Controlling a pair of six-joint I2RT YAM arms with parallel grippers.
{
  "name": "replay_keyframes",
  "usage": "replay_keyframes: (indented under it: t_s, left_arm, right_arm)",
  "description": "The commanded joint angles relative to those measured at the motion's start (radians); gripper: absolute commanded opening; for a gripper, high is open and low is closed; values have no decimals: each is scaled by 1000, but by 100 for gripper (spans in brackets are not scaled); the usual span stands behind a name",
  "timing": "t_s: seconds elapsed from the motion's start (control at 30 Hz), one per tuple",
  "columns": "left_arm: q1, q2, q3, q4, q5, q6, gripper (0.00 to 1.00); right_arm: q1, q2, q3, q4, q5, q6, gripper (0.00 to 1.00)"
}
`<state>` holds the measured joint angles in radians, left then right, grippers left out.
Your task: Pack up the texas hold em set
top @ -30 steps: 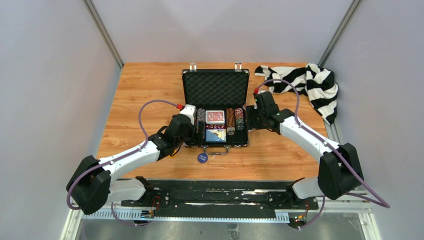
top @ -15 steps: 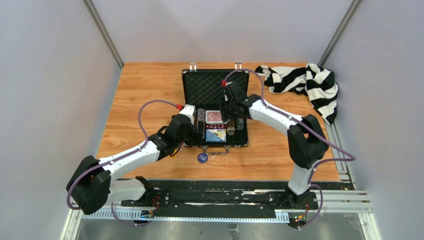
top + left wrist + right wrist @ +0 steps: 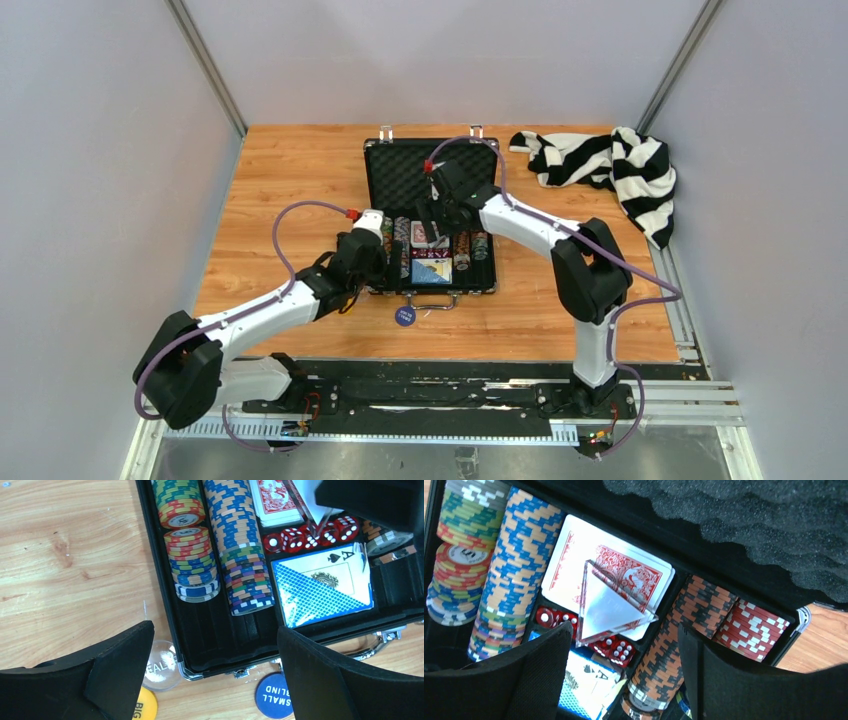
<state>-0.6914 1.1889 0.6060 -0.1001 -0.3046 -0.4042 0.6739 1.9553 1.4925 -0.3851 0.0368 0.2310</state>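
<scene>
Now, left hand (image 3: 215,635) wide, empty, right hand (image 3: 624,630) wide astride clear plastic triangle (image 3: 609,605)

I have swung the right arm leftward from outside the case's (image 3: 432,165) right wall to a position over its interior; the right gripper (image 3: 624,630) now hangs above the red card deck (image 3: 634,575), jaws apart, with a tilted clear plastic piece (image 3: 606,607) below them; the elbow has folded in toward the table centre; the left gripper (image 3: 212,640) has edged slightly left.
</scene>
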Motion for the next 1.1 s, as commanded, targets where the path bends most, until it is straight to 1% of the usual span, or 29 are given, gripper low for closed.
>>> replay_keyframes:
  t_s: [0.0, 0.1, 0.27, 0.4, 0.5, 0.63, 0.73, 0.9, 0.97, 1.07]
  left_arm:
    - [33, 18, 1, 26, -6, -52, 98]
    - [46, 23, -12, 37, 14, -72, 98]
    - [51, 4, -22, 25, -28, -118, 100]
    - [68, -28, -32, 3, -56, -165, 98]
    - [97, -32, -41, 0, -17, -165, 97]
    - [108, -41, -56, -27, -6, -189, 96]
    - [138, -75, -113, -11, -25, -268, 96]
    - [259, -80, -171, 26, 119, -348, 96]
    - [277, -89, -193, 46, 147, -357, 96]
    - [280, -106, -210, 56, 145, -356, 96]
  right_arm:
    - [16, -105, -55, 37, 26, -31, 76]
    - [23, -171, -120, 59, 13, -29, 77]
    - [80, -284, -249, 74, -2, -34, 75]
    - [184, -349, -332, 76, -20, -34, 74]
    - [259, -369, -363, 73, -20, -28, 74]
    - [347, -365, -397, 88, -23, -27, 73]
    - [408, -331, -390, 101, -27, -36, 73]
    - [469, -253, -355, 102, -35, -18, 72]
    - [477, -238, -366, 122, -46, -6, 72]
    - [480, -216, -392, 153, -72, 5, 72]
